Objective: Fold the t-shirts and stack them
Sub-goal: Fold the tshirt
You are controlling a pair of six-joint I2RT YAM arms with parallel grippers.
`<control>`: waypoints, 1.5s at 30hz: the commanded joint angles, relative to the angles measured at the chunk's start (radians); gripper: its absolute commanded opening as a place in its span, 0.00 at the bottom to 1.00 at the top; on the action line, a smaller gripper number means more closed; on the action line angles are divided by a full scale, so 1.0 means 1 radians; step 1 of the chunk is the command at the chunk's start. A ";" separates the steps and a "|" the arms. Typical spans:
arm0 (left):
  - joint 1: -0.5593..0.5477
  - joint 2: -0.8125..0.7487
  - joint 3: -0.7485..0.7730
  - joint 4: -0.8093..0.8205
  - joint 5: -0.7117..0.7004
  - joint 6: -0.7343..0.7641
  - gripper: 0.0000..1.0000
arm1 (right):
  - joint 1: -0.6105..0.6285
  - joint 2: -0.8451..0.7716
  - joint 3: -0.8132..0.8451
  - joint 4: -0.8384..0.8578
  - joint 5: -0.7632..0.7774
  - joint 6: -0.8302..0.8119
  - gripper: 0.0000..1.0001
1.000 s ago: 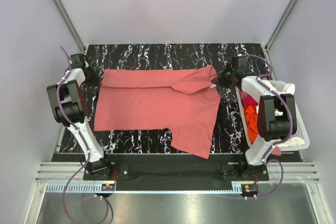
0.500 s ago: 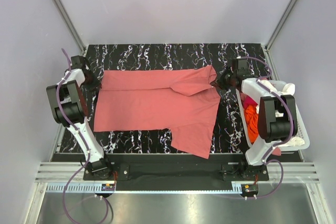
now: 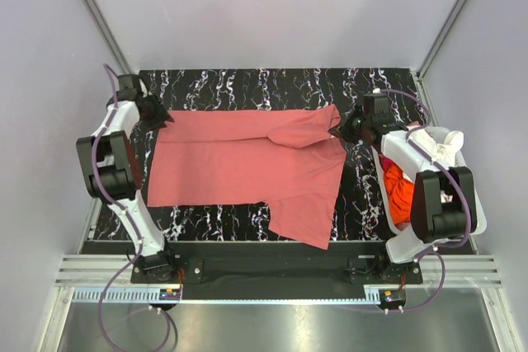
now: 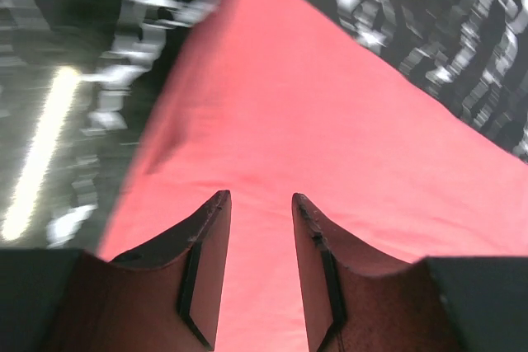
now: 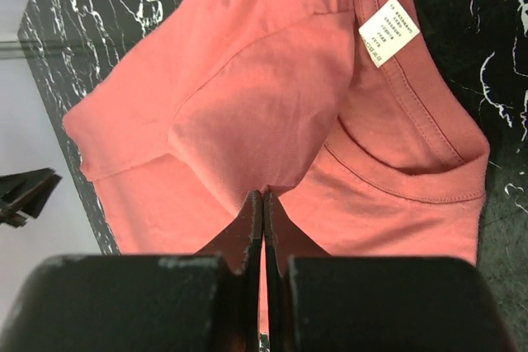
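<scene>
Basket [image 3: 480, 222] holds orange t-shirt [image 3: 402, 191] and cream t-shirt [image 3: 435, 141] bunched together

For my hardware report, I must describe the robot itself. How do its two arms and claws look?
The left arm and right arm have white links with bulky black joints. A thin purple cable runs along each. The left claw and right claw have dark, tapered, wedge-shaped fingers.

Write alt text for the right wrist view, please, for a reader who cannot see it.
The right gripper, its two dark fingers shut together, points at a salmon-pink cloth t-shirt spread on a black white-veined marble table. The shirt's ribbed collar and white sewn-in label lie just beyond the fingertips; whether cloth is pinched cannot be told.
</scene>
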State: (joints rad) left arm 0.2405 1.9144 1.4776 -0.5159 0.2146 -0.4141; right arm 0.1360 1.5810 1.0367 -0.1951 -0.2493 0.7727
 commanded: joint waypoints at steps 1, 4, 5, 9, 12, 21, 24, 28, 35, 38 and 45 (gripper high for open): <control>-0.020 0.075 0.026 -0.001 0.085 -0.023 0.39 | 0.011 -0.067 -0.026 0.003 0.062 0.020 0.00; -0.020 0.100 0.013 -0.009 0.042 -0.023 0.40 | 0.020 -0.110 -0.078 -0.003 0.093 0.031 0.00; -0.020 0.104 0.009 -0.010 0.025 -0.020 0.40 | 0.024 -0.122 -0.090 -0.001 0.097 0.030 0.00; -0.017 0.149 0.027 -0.042 -0.032 -0.008 0.40 | 0.053 -0.110 -0.131 0.005 0.113 0.033 0.00; -0.018 0.167 0.032 -0.058 -0.073 0.003 0.40 | 0.079 -0.115 -0.174 0.023 0.168 0.053 0.00; -0.017 0.167 0.050 -0.088 -0.123 0.018 0.40 | 0.111 -0.118 -0.283 0.112 0.243 0.080 0.08; -0.023 0.115 0.064 -0.088 -0.049 0.029 0.42 | 0.117 -0.159 -0.254 0.027 0.312 0.067 0.19; -0.070 0.020 0.079 -0.099 -0.029 0.031 0.44 | 0.151 -0.243 -0.175 -0.108 0.409 -0.006 0.27; -0.133 -0.104 -0.029 0.002 0.173 -0.008 0.46 | 0.254 -0.146 -0.016 -0.089 0.299 -0.202 0.29; -0.155 -0.072 -0.037 0.034 0.210 -0.017 0.46 | 0.252 -0.038 0.089 -0.096 0.353 -0.265 0.32; -0.133 0.109 0.085 0.040 0.226 -0.061 0.46 | 0.159 0.221 0.390 -0.196 0.355 -0.360 0.45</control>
State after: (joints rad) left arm 0.0788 1.9476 1.5013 -0.4988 0.3988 -0.4385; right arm 0.3569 1.7355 1.3148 -0.3351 0.1112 0.4789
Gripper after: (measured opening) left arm 0.460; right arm 0.445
